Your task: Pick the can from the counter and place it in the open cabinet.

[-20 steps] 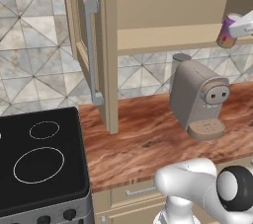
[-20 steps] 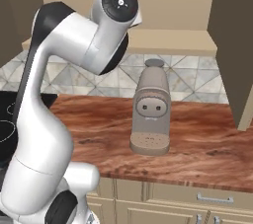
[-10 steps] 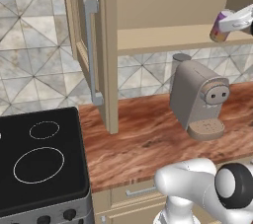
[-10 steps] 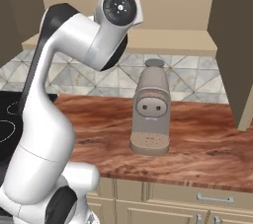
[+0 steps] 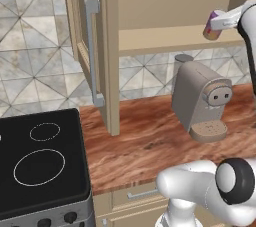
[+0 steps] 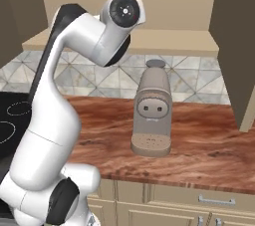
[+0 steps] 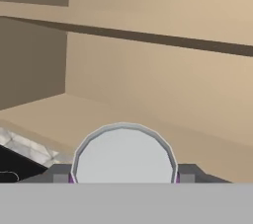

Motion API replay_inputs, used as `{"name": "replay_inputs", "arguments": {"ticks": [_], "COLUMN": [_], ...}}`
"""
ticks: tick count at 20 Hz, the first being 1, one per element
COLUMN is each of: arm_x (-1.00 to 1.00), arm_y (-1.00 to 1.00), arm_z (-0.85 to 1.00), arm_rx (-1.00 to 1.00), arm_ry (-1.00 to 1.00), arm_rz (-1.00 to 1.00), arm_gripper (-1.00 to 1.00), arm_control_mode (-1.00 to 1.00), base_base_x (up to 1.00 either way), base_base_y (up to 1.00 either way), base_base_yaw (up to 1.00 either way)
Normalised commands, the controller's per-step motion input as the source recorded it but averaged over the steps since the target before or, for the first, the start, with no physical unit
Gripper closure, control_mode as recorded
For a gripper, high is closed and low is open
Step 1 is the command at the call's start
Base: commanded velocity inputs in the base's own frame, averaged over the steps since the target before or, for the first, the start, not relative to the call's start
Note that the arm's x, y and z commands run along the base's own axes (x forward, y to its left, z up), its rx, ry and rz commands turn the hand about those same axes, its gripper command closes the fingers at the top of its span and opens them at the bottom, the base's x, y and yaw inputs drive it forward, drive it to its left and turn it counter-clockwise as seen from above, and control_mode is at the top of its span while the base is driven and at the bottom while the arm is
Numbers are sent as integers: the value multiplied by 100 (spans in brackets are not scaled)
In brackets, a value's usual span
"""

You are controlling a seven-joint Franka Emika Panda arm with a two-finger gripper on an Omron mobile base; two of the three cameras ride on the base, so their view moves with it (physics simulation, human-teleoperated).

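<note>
A black stove (image 5: 40, 166) sits near left; the wood counter (image 5: 145, 146) runs right, bearing a beige coffee machine (image 5: 200, 98); above, the open cabinet (image 5: 165, 38) has its door (image 5: 82, 46) swung left; at its shelf's right end the gripper (image 5: 220, 23) is clamped on the tilted purple can (image 5: 214, 25), silver top (image 7: 123, 153) facing the hand camera.

Both base views look forward and down from behind the arm, left and right, sharing the coffee machine (image 5: 200, 102) on the tabletop (image 6: 199, 145). The hand view sits close, facing the open cabinet (image 7: 148, 85) interior.
</note>
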Motion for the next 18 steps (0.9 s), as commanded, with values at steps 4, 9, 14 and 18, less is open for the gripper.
{"name": "replay_inputs", "arguments": {"ticks": [4, 9, 14, 18], "arm_x": [40, 39, 31, 15], "arm_y": [5, 6, 3, 0], "arm_z": [0, 0, -5, -16], "arm_rx": [0, 0, 0, 0], "arm_ry": [0, 0, 0, 0], "arm_rz": [0, 0, 0, 0], "arm_gripper": [100, 100, 100, 100], "arm_control_mode": [-100, -100, -100, -100], "base_base_x": [0, 0, 0, 0], "base_base_y": [0, 0, 0, 0], "base_base_yaw": [0, 0, 0, 0]}}
